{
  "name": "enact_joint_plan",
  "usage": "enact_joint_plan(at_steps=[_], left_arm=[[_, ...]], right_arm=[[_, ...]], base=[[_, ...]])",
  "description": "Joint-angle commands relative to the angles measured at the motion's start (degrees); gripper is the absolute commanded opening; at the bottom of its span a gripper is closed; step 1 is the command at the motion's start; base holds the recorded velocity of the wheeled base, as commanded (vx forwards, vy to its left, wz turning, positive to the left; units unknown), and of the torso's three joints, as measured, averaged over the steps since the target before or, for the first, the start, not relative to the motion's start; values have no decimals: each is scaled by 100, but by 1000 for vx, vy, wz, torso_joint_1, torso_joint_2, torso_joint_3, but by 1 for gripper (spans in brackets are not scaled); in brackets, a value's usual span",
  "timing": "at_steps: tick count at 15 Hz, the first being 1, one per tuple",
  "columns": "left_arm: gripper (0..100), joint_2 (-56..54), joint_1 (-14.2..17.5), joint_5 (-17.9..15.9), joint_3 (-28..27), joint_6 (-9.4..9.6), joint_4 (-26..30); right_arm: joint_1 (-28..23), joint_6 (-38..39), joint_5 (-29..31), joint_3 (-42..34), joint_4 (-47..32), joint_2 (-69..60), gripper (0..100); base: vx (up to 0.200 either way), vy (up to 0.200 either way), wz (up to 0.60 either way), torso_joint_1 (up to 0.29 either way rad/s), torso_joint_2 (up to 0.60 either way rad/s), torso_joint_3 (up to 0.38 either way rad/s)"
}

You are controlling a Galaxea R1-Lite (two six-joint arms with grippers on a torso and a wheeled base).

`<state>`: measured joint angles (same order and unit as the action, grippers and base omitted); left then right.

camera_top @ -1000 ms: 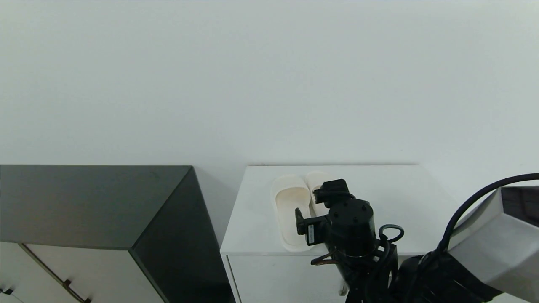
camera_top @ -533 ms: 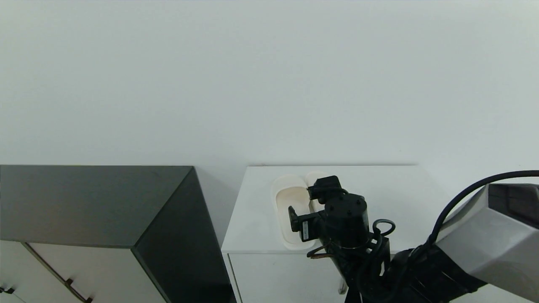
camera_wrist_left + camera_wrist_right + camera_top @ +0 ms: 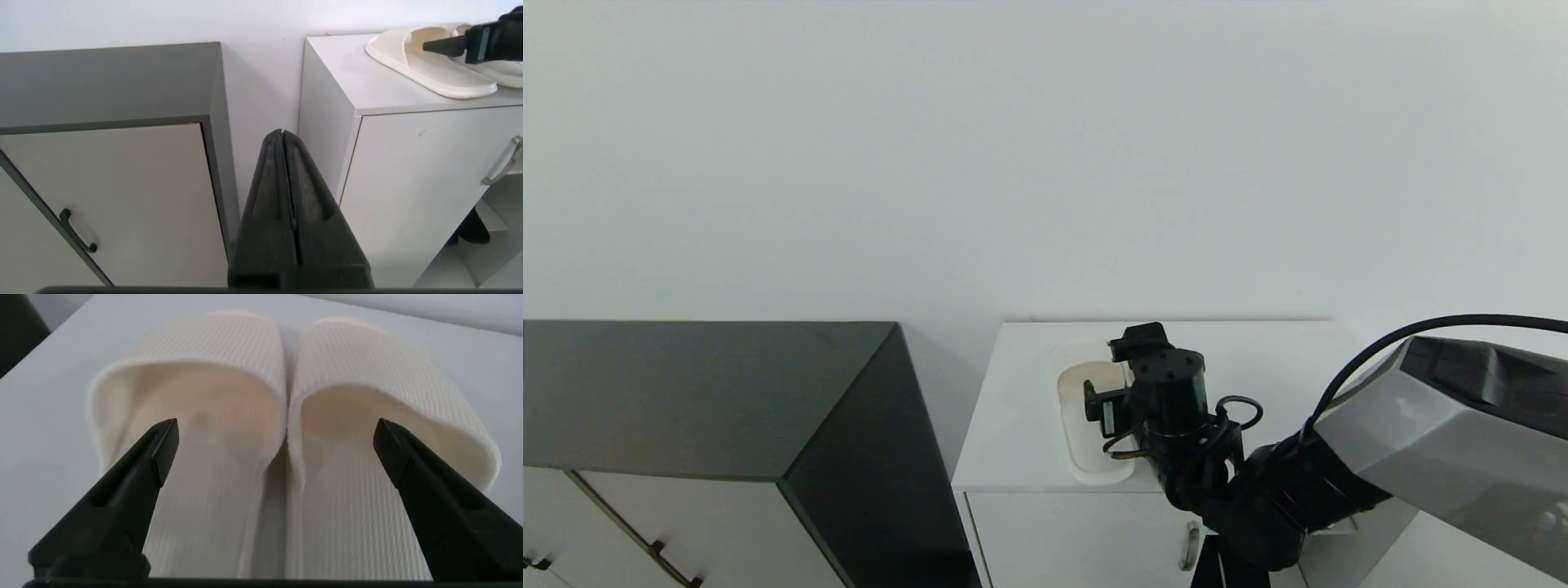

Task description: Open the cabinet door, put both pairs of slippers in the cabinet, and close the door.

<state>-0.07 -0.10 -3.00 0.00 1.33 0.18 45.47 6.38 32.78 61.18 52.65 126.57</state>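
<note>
A pair of cream slippers (image 3: 1078, 400) lies side by side on top of the white cabinet (image 3: 1258, 384), near its left front corner. My right gripper (image 3: 276, 434) is open just above them, one finger over each slipper. In the head view the right gripper (image 3: 1127, 380) covers the right slipper. The left wrist view shows the slippers (image 3: 425, 61) on the cabinet top, with the right gripper (image 3: 458, 42) over them. My left gripper (image 3: 282, 147) is shut on nothing, low in front of the gap between the two cabinets.
A dark grey cabinet (image 3: 686, 392) with pale doors and dark handles (image 3: 75, 230) stands left of the white one, a narrow gap between them. The white cabinet's front (image 3: 409, 180) carries a metal handle (image 3: 500, 161). A plain wall rises behind both.
My right arm has pushed forward and slightly left over the white cabinet, so the gripper now sits over the slippers' strap end instead of their heels.
</note>
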Motion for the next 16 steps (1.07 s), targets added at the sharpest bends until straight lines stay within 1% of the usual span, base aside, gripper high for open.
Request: enact_joint_plan(at_steps=[1,3,6,7,14,16], left_arm=[[0,16,1,1,0,-1,-1],[0,7,1,1,0,-1,-1],[0,7,1,1,0,-1,-1],[0,7,1,1,0,-1,-1],[0,7,1,1,0,-1,-1],[0,7,1,1,0,-1,-1]], right_arm=[[-30,-5,0,271,-71,175,100],[-38,-5,0,517,-352,210,100],[-65,-5,0,781,-405,377,100],[-82,-5,0,799,-405,403,0],[-109,13,0,746,-387,359,0],[-82,13,0,456,-378,43,0]], base=[[0,0,0,0,0,0],[0,0,0,0,0,0],[0,0,0,0,0,0],[0,0,0,0,0,0],[0,0,0,0,0,0],[0,0,0,0,0,0]])
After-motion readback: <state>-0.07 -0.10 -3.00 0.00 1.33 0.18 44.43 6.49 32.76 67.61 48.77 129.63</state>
